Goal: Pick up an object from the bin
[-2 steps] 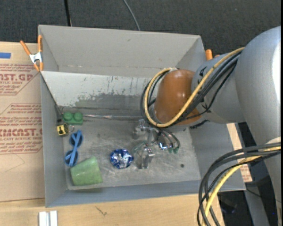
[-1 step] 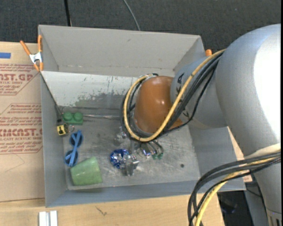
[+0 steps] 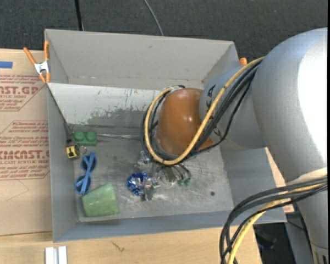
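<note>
My gripper [image 3: 154, 181] reaches down to the bin floor near the middle, under the orange cover. A small shiny blue thing [image 3: 136, 182] lies right at its left side, touching or nearly touching the metal fingers. A small dark green bit [image 3: 185, 180] lies at the gripper's right.
Along the bin's left side lie a light green block [image 3: 100, 201], a blue pair of toy glasses [image 3: 86, 172], a green brick [image 3: 85, 138] and a small yellow-and-black piece [image 3: 71, 152]. The arm and its cables cover the bin's right part.
</note>
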`<state>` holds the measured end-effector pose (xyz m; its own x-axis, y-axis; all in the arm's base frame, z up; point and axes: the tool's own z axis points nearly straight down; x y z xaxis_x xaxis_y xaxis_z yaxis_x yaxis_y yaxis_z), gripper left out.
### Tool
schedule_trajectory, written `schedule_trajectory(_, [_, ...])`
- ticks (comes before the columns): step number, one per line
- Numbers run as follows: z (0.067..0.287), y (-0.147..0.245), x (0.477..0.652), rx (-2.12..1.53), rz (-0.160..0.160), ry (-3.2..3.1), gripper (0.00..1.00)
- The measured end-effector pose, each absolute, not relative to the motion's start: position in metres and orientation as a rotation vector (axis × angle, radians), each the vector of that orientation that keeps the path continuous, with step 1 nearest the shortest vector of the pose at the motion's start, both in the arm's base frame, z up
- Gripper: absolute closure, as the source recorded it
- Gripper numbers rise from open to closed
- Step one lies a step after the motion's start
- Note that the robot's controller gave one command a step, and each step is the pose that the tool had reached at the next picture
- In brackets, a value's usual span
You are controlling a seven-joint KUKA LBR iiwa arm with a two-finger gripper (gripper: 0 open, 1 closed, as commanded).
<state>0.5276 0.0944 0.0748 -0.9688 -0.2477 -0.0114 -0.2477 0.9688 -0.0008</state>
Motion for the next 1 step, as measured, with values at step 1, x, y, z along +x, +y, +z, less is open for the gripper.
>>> schedule_trajectory(1, [0.2212,0.0821,0.5202,-0.479,0.0,3.095,1.0])
